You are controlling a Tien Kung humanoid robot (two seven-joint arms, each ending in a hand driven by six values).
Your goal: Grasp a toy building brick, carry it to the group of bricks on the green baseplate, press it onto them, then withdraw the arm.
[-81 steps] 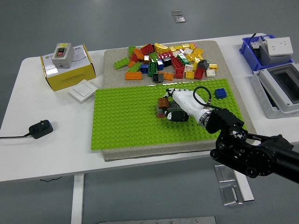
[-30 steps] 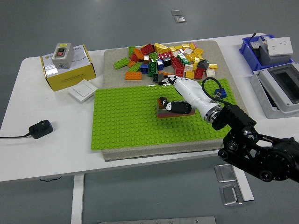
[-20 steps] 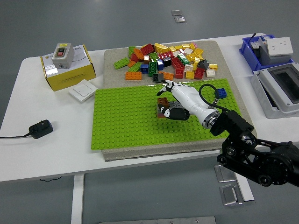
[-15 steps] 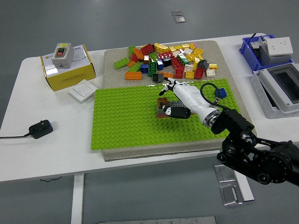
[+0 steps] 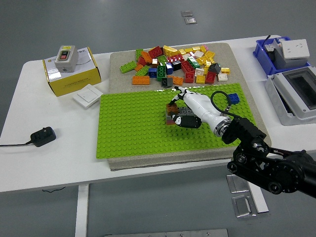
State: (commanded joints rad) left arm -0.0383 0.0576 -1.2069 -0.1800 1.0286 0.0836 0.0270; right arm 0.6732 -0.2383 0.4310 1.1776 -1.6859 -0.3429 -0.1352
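A small group of stacked bricks (image 5: pixel 171 111), brown and dark with an orange one on top, stands near the middle of the green baseplate (image 5: pixel 133 128). My right hand (image 5: pixel 183 109), white with black fingertips, lies over the group's right side. Its fingers are curled down around a brick on the group, which they largely hide. The black right arm comes in from the lower right. A pile of loose coloured bricks (image 5: pixel 177 64) lies on the beige mat behind the baseplate. The left arm is out of view.
A single blue brick (image 5: pixel 233 98) sits on the baseplate's far right. A yellow box with a grey switch (image 5: pixel 71 69) and a white switch plate (image 5: pixel 89 96) are at the left, with a black adapter (image 5: pixel 42 136) nearer. A blue bin (image 5: pixel 281 52) and a grey enclosure (image 5: pixel 296 94) stand at the right.
My right hand shifted slightly back and forth over the brick group and now sits slightly higher on it, fingers curled around its right side. The group has stayed in place.
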